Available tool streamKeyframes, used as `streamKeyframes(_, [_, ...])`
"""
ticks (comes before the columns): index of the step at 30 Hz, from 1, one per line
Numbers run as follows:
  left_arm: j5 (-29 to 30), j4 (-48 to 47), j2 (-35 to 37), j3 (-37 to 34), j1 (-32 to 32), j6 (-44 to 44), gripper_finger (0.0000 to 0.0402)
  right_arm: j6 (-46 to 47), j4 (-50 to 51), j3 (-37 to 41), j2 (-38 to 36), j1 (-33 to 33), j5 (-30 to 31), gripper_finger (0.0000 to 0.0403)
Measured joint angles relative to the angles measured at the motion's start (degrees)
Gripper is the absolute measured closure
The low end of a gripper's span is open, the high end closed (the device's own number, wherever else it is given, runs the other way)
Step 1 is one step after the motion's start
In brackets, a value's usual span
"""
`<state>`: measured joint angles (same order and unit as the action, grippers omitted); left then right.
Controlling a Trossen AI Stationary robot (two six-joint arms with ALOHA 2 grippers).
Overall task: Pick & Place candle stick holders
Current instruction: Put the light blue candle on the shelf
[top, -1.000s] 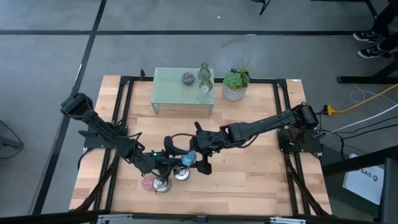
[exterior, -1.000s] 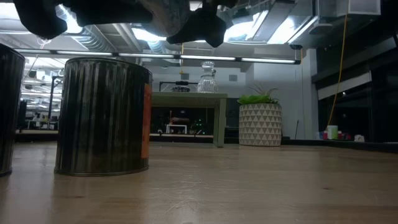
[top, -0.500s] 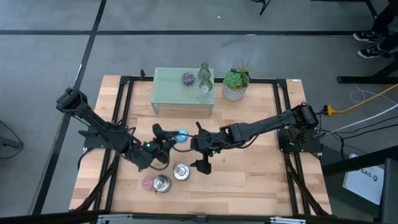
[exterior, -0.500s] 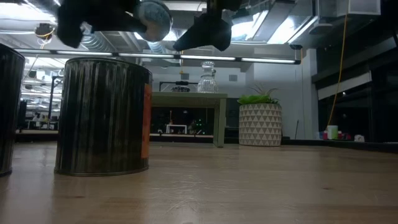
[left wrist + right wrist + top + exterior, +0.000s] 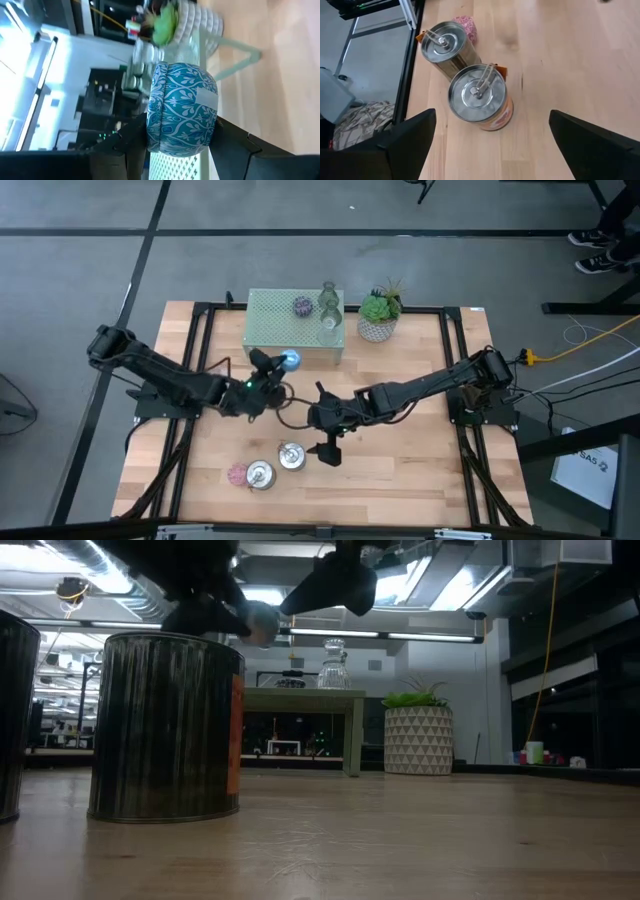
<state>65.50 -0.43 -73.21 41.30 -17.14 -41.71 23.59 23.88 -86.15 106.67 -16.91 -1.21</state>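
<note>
The blue candle holder (image 5: 291,361) is sitting squeezed in the left gripper (image 5: 277,366), up in the air just in front of the green mesh stand (image 5: 295,325). The right gripper (image 5: 327,448) is hanging nearby with its fingers wide open. From the table, two silver holders (image 5: 165,727) are standing near. The left wrist is showing the blue holder (image 5: 182,107) pinched tight. The right wrist is showing two silver holders (image 5: 478,96) and a pink one (image 5: 464,26) below.

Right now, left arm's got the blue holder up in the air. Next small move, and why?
Probably carry it on over the mint-green stand and lower it. The left gripper grips the blue holder just short of the stand's near edge, where other holders already sit.
</note>
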Motion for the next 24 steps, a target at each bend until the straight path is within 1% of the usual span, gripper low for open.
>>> streamKeyframes(8, [-6.73,-0.71,-0.04,0.00,8.03,3.41,0.0224,0.00,0.00,0.00,0.00,-0.03,0.15,0.0013])
streamKeyframes(14, [-7.80,-0.69,-0.07,0.00,12.53,3.45,0.0223,0.00,0.00,0.00,0.00,-0.05,0.13,0.0013])
streamKeyframes(20, [-14.65,-0.11,-1.10,0.00,16.43,3.45,0.0222,0.00,-0.12,0.00,0.00,-0.04,0.13,0.0013])
streamKeyframes(24, [-13.43,3.53,-3.54,0.00,18.11,1.68,0.0222,-0.02,-0.33,0.02,0.00,-0.04,0.13,0.0013])
